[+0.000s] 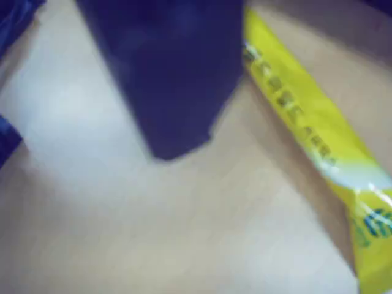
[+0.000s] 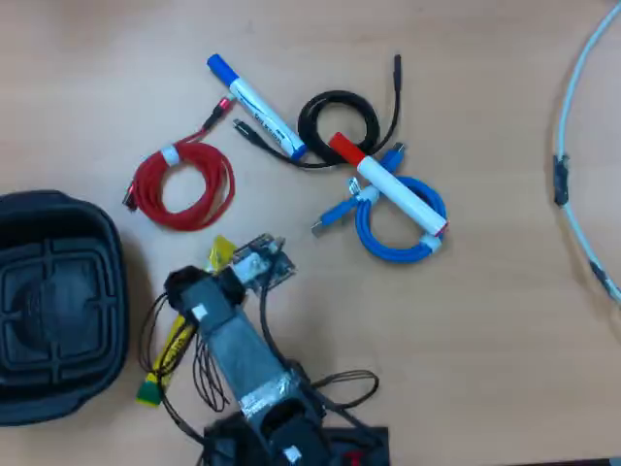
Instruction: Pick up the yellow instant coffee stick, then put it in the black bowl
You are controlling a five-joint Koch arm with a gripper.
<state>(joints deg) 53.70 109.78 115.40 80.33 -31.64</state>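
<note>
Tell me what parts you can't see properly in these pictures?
- Yellow instant coffee stick: in the overhead view the arm covers its middle; only the ends show.
- Its print: too blurred to read in the wrist view.
- Gripper: jaws hidden under the arm overhead; the wrist view shows one dark jaw, though the gripper is open.
- Black bowl: cut off by the left edge overhead.
- White cable: runs off the right edge.
</note>
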